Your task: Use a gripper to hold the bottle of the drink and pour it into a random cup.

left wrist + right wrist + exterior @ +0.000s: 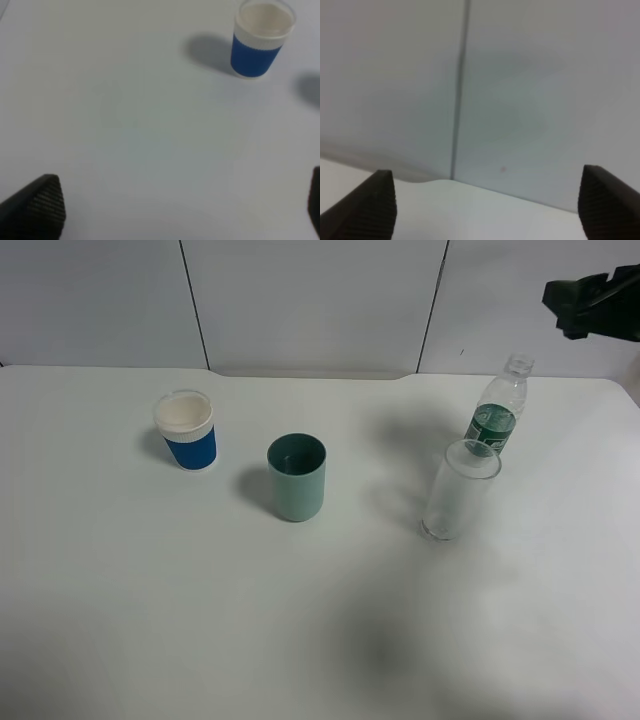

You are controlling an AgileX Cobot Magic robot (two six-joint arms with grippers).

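Exterior high: clear glass (458, 490) just before bottle (497, 413); right gripper (585, 302) jaws spread, empty.

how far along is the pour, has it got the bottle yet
Nothing looks done yet. The bottle stands upright on the table, ungripped, right behind the tall clear glass. The right gripper hangs open and empty above it, by the wall. Left: grasp the bottle, carry it to the teal cup and pour.

A white table (150, 620) stands against a pale panelled wall (310, 300).
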